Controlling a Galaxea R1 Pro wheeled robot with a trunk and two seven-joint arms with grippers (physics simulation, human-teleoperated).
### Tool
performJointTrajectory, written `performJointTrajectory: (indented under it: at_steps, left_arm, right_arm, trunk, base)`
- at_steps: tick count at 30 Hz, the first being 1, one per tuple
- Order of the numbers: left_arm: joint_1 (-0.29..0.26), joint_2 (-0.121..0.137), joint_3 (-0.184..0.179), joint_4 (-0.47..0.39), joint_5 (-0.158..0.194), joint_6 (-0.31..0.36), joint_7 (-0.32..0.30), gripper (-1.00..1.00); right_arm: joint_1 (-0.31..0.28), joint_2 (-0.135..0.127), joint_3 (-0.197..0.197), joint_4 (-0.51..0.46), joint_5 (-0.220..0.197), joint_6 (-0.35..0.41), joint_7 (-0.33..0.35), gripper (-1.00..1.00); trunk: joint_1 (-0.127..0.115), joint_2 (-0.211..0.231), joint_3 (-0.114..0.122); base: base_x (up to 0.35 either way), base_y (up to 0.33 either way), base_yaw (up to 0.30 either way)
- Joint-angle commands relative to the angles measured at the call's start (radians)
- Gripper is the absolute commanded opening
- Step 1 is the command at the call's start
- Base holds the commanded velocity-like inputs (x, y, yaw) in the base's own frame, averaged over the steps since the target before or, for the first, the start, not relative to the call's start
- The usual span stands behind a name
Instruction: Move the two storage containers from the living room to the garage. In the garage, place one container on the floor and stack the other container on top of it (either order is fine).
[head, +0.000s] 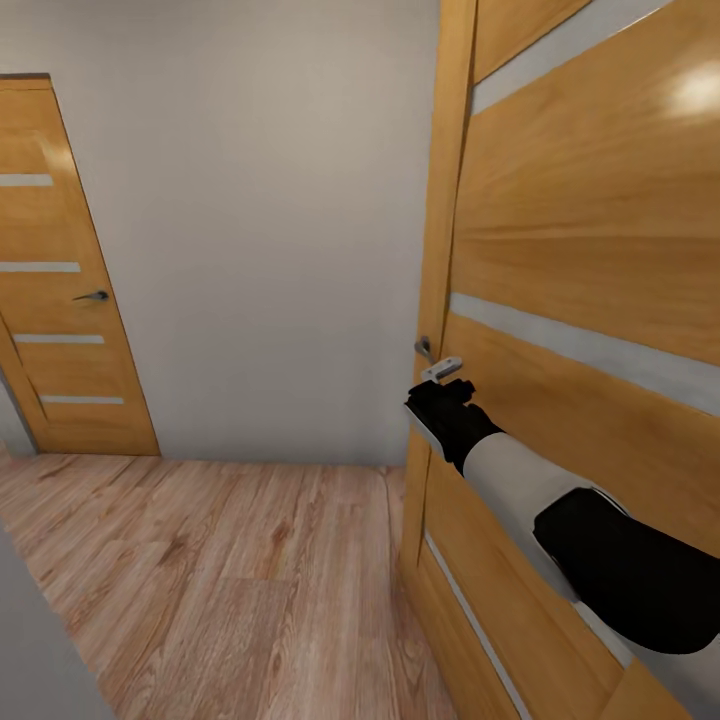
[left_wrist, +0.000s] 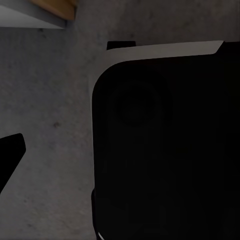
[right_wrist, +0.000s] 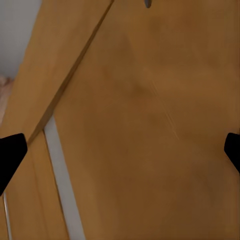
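Wooden door stands ajar, right gripper by its handle.

Light wood plank floor runs to both doors' bases.

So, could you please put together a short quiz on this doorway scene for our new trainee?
1. True or false: the right tool is close to the handle of the near door.
2. Which floor shows in the head view? A) light wood planks B) green carpet C) white tiles
3. Fill in: the far door at the left stands ____ (open/closed).

Key:
1. True; its fingers are spread wide, facing the wooden panel.
2. A, the wood floor.
3. Closed.
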Motion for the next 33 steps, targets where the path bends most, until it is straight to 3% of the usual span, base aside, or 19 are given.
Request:
performJointTrajectory:
  at_steps: [1, 14, 24, 33]
  left_arm:
    - [0.0, 0.0, -0.001, -0.001, 0.0, -0.003, 0.0, 1.0]
    - [0.0, 0.0, -0.001, -0.001, 0.0, -0.003, 0.0, 1.0]
    - [0.0, 0.0, -0.001, -0.001, 0.0, -0.003, -0.001, 1.0]
    - [0.0, -0.002, -0.001, -0.001, 0.0, -0.003, -0.001, 1.0]
  right_arm:
    - [-0.001, -0.002, 0.009, 0.0, 0.012, 0.015, -0.022, 1.0]
    - [-0.001, -0.019, 0.006, 0.002, 0.009, 0.027, -0.042, 1.0]
    - [-0.001, -0.084, 0.006, 0.002, 0.006, 0.027, -0.042, 1.0]
    - [-0.001, -0.126, 0.005, 0.002, 0.005, 0.027, -0.041, 1.0]
  trunk:
    - [0.0, -0.001, -0.001]
    - [0.0, -0.001, -0.001]
    - [0.0, -0.001, -0.001]
    - [0.0, -0.001, -0.001]
  base:
    - [0.002, -0.001, 0.0]
    - [0.0, 0.0, 0.0]
    - [0.0, 0.0, 0.0]
    - [0.0, 0.0, 0.0]
